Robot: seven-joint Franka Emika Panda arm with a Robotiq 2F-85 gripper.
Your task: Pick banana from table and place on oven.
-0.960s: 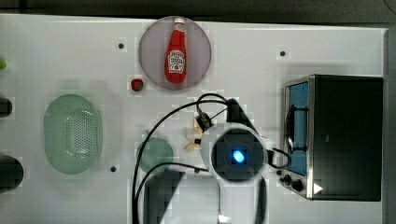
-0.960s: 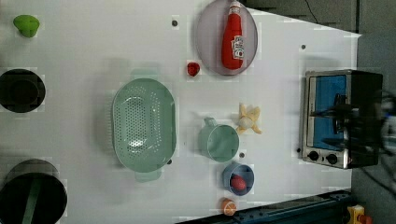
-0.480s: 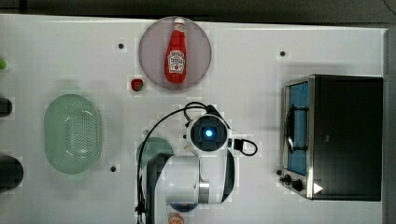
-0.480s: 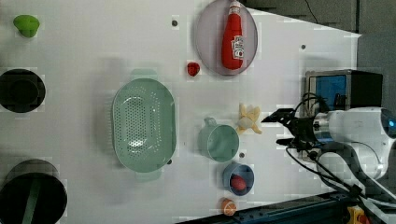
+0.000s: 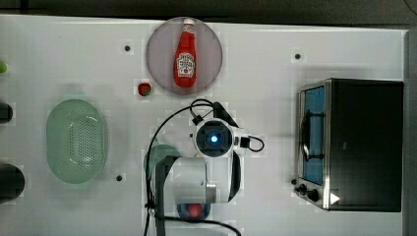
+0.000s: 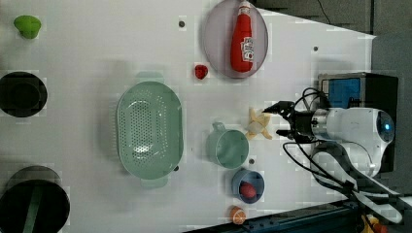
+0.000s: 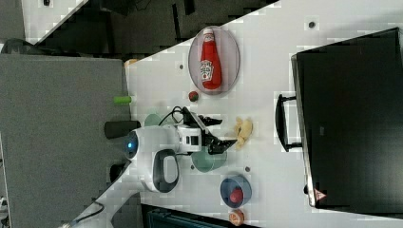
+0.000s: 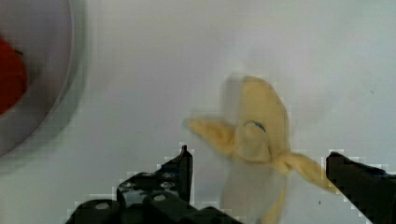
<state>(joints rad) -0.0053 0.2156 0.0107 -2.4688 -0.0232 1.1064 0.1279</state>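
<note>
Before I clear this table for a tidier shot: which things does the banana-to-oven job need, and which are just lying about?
Needed:
banana
oven
table
gripper, open beside the banana

Lying about:
ketchup bottle on its plate
colander
green cup
blue bowl
strawberry

Dark floor [image 5: 295,10] runs past the far edge in the top view. Right view: a grey panel [image 7: 62,137] fills the right view's left, w/ dark, shadowed clutter above it, too dim to name. Lighting even & bright, soft shadows only.
</note>
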